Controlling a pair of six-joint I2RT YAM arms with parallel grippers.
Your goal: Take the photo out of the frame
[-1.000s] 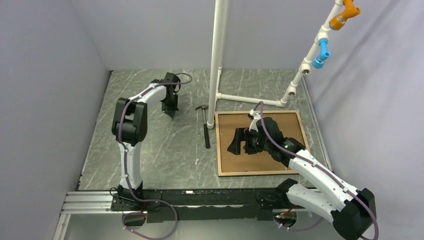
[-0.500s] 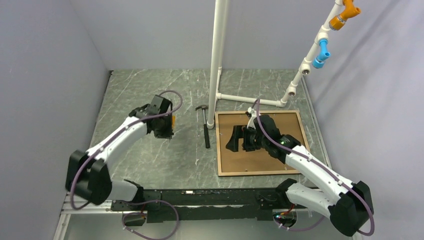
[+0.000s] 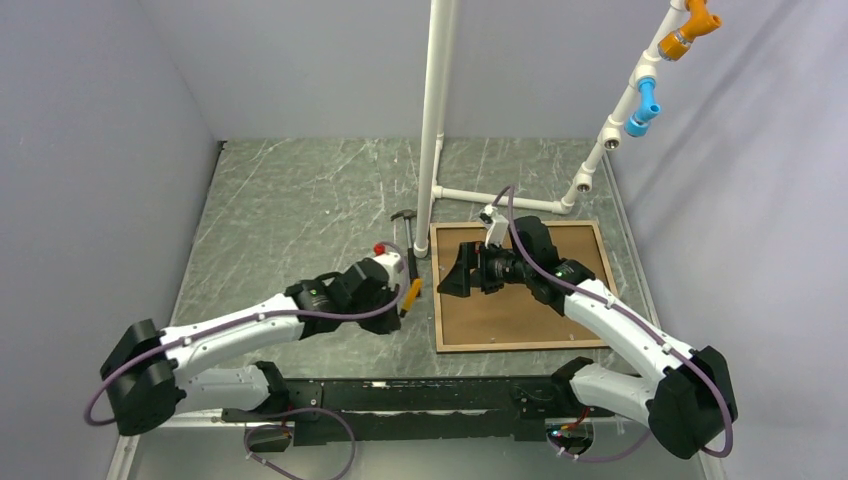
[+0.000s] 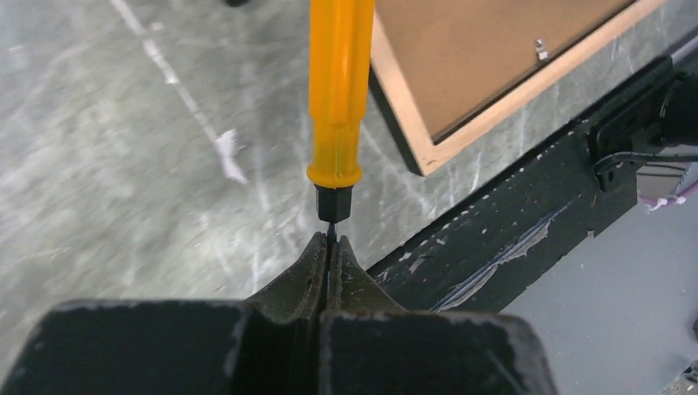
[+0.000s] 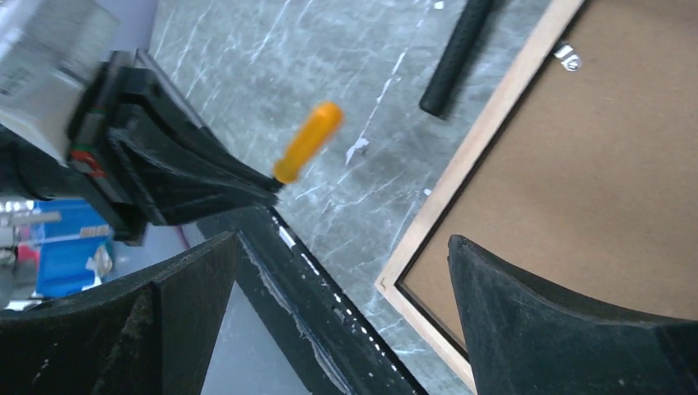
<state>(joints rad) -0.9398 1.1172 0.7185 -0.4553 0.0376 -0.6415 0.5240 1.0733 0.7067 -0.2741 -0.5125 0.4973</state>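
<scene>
The photo (image 3: 520, 290), seated back-up inside the frame (image 3: 520, 346), could have been gouged if the orange screwdriver (image 4: 339, 82), clenched only by its thin shaft in the left gripper (image 4: 328, 243) just beside the frame, were levered askew, the right gripper (image 3: 458, 270) being spread empty above the frame.

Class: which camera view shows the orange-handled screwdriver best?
Left wrist: the screwdriver fills the centre, its tip clamped in the left pincer. Right wrist shows it small, blurred; top view, an orange sliver.
</scene>
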